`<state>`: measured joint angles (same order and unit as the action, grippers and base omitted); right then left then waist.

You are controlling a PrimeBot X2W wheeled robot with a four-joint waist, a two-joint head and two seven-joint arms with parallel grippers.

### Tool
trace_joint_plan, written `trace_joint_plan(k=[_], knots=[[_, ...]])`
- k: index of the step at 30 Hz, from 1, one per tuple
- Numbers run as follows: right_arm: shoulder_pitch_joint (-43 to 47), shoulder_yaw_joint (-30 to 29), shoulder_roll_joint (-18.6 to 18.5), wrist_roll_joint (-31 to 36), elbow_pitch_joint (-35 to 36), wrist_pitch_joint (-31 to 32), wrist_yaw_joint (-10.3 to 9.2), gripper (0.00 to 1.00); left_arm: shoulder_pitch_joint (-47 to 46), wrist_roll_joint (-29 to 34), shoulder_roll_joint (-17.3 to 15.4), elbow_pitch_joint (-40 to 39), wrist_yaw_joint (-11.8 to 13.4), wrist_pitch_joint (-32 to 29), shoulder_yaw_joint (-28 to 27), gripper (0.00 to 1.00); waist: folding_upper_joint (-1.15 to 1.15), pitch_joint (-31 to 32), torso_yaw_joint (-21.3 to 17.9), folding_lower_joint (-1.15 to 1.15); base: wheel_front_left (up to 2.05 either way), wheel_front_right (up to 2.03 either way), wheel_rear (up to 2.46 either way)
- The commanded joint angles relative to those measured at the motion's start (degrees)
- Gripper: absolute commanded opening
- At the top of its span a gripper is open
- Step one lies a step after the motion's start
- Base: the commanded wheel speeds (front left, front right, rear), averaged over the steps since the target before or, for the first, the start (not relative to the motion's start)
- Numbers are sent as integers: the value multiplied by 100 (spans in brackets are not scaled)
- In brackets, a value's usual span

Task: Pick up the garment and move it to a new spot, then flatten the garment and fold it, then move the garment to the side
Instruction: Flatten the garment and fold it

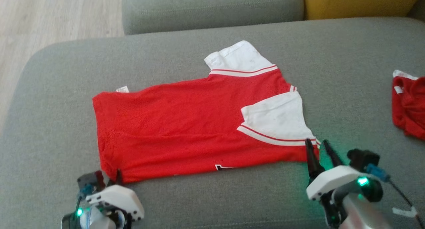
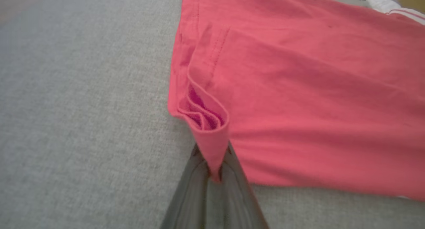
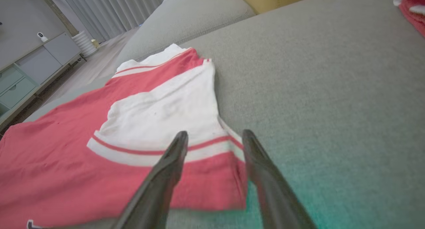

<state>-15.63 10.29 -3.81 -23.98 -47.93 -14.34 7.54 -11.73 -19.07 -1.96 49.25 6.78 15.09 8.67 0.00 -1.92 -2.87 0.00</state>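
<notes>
Where the red shirt (image 1: 179, 129) lies spread across the grey sofa seat (image 1: 59, 106), we hold its near left corner with our left gripper (image 1: 117, 177). In the left wrist view the two dark fingers (image 2: 189, 195) are pressed together on a small fold of red cloth, and several layers of hem bunch up just above them. Our right gripper (image 1: 317, 143) is at the near right corner of the shirt, its fingers spread apart. In the right wrist view one finger (image 3: 157, 182) stands over the sleeve's striped band (image 3: 132, 152), and the other over bare sofa just past the shirt's edge; whether either tip touches, we cannot tell. The shirt's hem is to our left, its shoulders to our right. One white sleeve (image 1: 237, 57) sticks out on the far side, and a second white sleeve (image 1: 279, 117) lies on top of the red body near our right gripper. A crumpled red garment (image 1: 408, 106) sits well apart at the right edge of the seat. Behind the seat are a grey back cushion (image 1: 212, 9) and a yellow cushion (image 1: 358, 3).
</notes>
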Motion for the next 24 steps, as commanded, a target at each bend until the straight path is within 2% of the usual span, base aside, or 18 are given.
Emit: trace_joint_plan(k=[1, 5, 9, 16, 24], knots=[[-242, 65, -54, 13, 263, -51, -5, 100, -154, 79, -133, -285, 48, -10, -151, 100, 0, -93, 33, 0, 0, 0, 0], [-537, 37, -68, 116, 480, -54, -5, 100, -440, 268, -169, -645, 17, -10, -70, 100, 0, -271, 62, 0, 0, 0, 0], [-971, 134, -71, 225, 648, 43, -5, 100, -1038, 422, -370, -658, -60, -121, 46, 100, 0, -462, 74, 0, 0, 0, 0], [-1906, 370, -99, 372, 777, 269, -5, 100, -2273, 632, -924, -368, -220, -793, 173, 100, 0, -931, -13, 0, 0, 0, 0], [-2725, 580, -109, 368, 729, 317, -5, 100, -3269, 581, -1378, 205, -401, -1297, 111, 100, 0, -1500, -112, 0, 0, 0, 0]])
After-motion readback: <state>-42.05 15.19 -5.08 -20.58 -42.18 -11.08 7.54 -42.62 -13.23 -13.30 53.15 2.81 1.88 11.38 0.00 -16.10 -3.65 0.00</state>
